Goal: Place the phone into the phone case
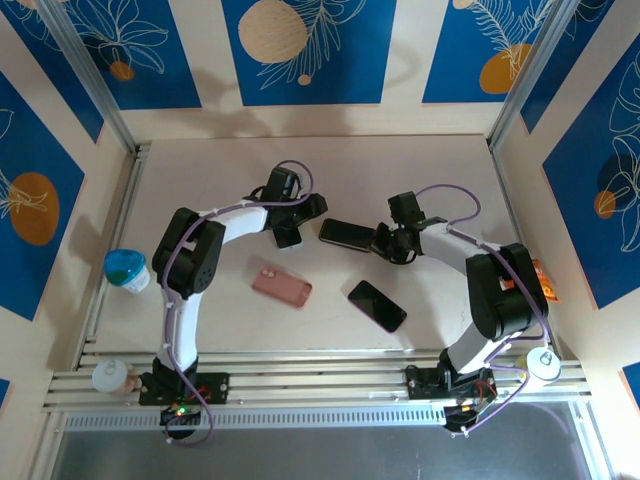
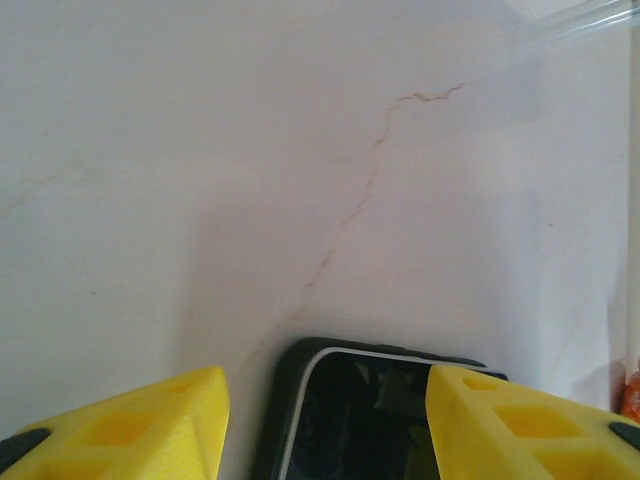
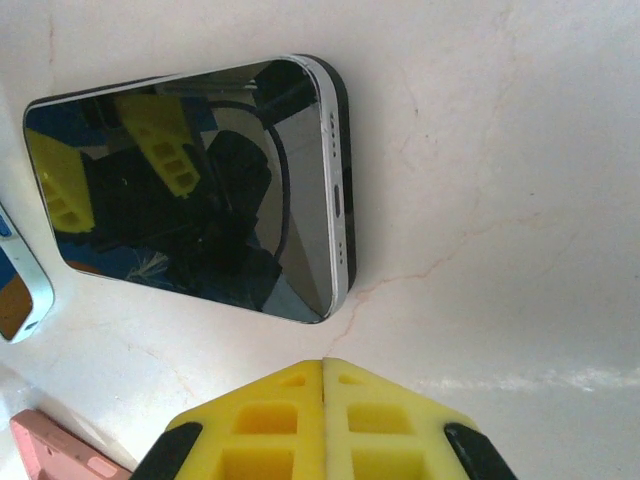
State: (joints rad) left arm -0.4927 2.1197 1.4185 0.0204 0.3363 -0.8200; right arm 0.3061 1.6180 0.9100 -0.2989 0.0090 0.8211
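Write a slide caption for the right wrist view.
Shut yellow fingers just short of a glossy dark phone lying screen-up on the marbled table; a pink case peeks in at lower left.

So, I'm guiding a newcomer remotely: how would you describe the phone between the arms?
On the table, look midway between the two wrists. The phone lies there, screen up. Unlike the black phone nearer the arm bases, it has a silver edge and a black case around it.

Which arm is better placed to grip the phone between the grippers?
Probably left: the left gripper is open, astride one end of the phone. The right gripper is shut, short of it.
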